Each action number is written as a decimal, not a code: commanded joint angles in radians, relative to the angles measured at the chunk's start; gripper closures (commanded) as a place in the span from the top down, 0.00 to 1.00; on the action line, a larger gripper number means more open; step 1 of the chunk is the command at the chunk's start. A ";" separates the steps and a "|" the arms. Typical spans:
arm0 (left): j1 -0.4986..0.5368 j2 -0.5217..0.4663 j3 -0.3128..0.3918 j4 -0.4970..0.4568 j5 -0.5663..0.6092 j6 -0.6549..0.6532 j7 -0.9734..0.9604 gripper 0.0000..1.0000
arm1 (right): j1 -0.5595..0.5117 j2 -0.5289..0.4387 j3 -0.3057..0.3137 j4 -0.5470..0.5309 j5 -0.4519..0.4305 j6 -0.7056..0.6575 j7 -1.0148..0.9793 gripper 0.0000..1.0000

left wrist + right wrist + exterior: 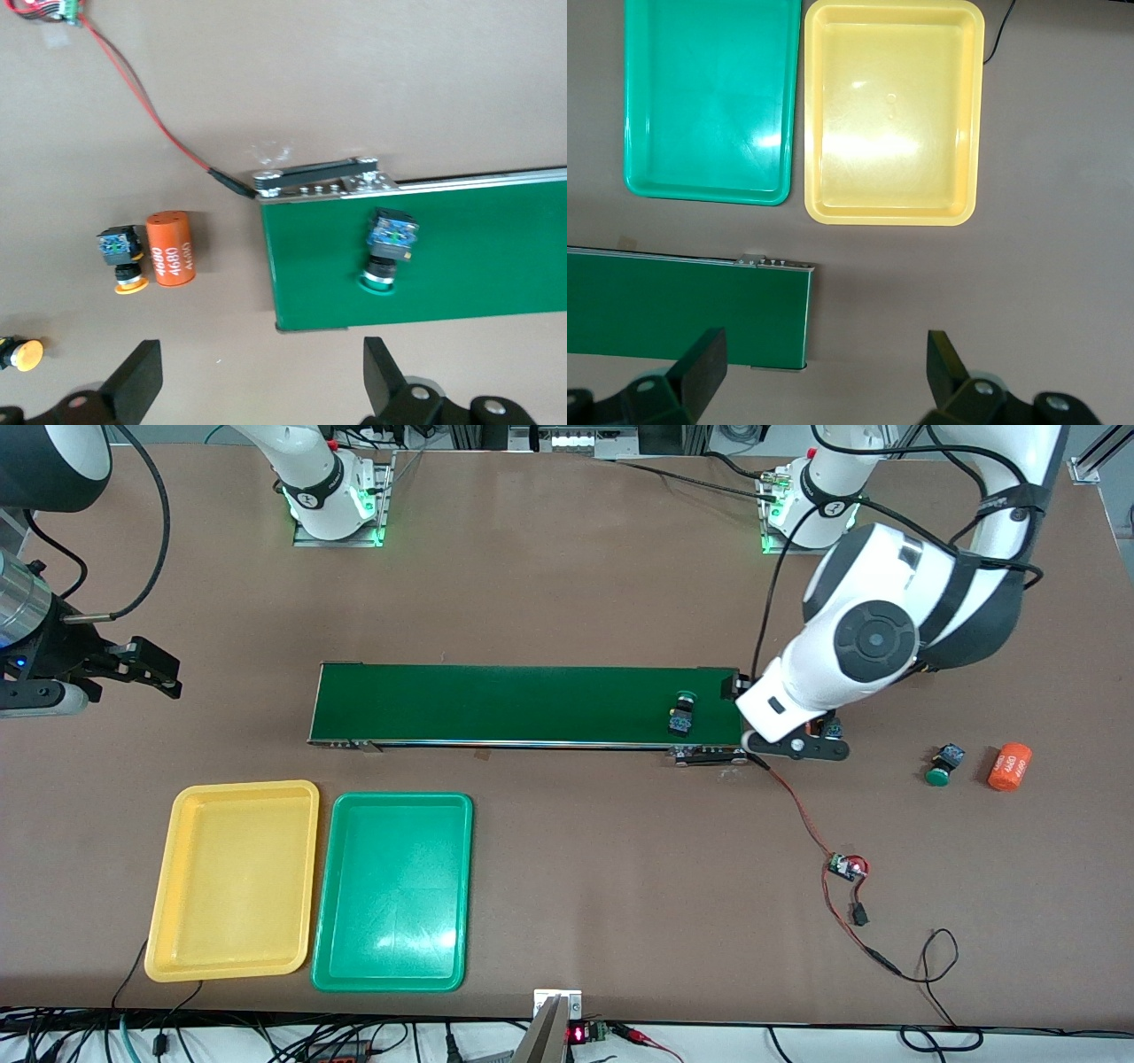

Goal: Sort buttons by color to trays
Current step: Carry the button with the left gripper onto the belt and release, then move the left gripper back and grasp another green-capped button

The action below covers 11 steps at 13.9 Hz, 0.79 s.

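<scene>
A green-capped button [682, 714] [388, 248] lies on its side on the conveyor belt, near the left arm's end. My left gripper [261, 390] is open and empty over the table just off that end. Two yellow-capped buttons [122, 261] [19, 352] lie on the table there; the left arm hides them in the front view. A second green button [943, 765] lies farther toward the left arm's end. The yellow tray [232, 881] [890, 111] and green tray [392, 892] [709, 97] sit side by side, empty. My right gripper [824, 381] [146, 669] hangs open off the belt's other end.
The long dark-green conveyor belt [523, 702] crosses the table's middle. One orange cylinder [169, 247] lies beside a yellow button, another [1010, 767] beside the second green button. A red wire with a small circuit board [846, 866] trails from the belt's end toward the front camera.
</scene>
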 commanded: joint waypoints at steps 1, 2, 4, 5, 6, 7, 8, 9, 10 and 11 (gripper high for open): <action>0.055 0.057 -0.003 0.012 0.020 -0.001 0.033 1.00 | -0.006 -0.006 -0.002 -0.008 0.009 0.000 -0.006 1.00; 0.086 0.080 -0.004 0.000 0.019 0.011 0.088 1.00 | -0.002 -0.006 -0.002 -0.008 0.007 -0.002 -0.004 1.00; 0.118 0.111 -0.004 -0.033 0.013 0.048 0.179 1.00 | -0.006 -0.005 -0.002 -0.008 0.007 0.004 -0.004 1.00; 0.127 0.118 -0.004 -0.057 0.013 0.080 0.193 1.00 | -0.005 -0.005 -0.002 -0.008 0.009 0.009 -0.004 1.00; 0.135 0.120 -0.004 -0.085 0.014 0.112 0.196 1.00 | -0.002 -0.001 -0.002 -0.008 0.007 0.009 -0.004 1.00; 0.147 0.120 -0.003 -0.111 0.017 0.148 0.198 1.00 | 0.000 -0.001 -0.002 -0.007 0.009 0.009 -0.003 1.00; 0.173 0.118 -0.003 -0.140 0.019 0.188 0.210 1.00 | 0.000 0.000 -0.002 -0.007 0.009 0.009 -0.003 1.00; 0.204 0.114 -0.004 -0.175 0.019 0.234 0.236 1.00 | 0.000 0.000 -0.002 -0.007 0.009 0.011 -0.004 1.00; 0.242 0.111 -0.004 -0.201 0.019 0.273 0.274 1.00 | 0.001 0.000 -0.002 -0.005 0.009 0.009 -0.003 1.00; 0.276 0.112 -0.004 -0.215 0.019 0.300 0.306 1.00 | 0.003 0.000 0.001 -0.005 0.009 0.009 -0.004 1.00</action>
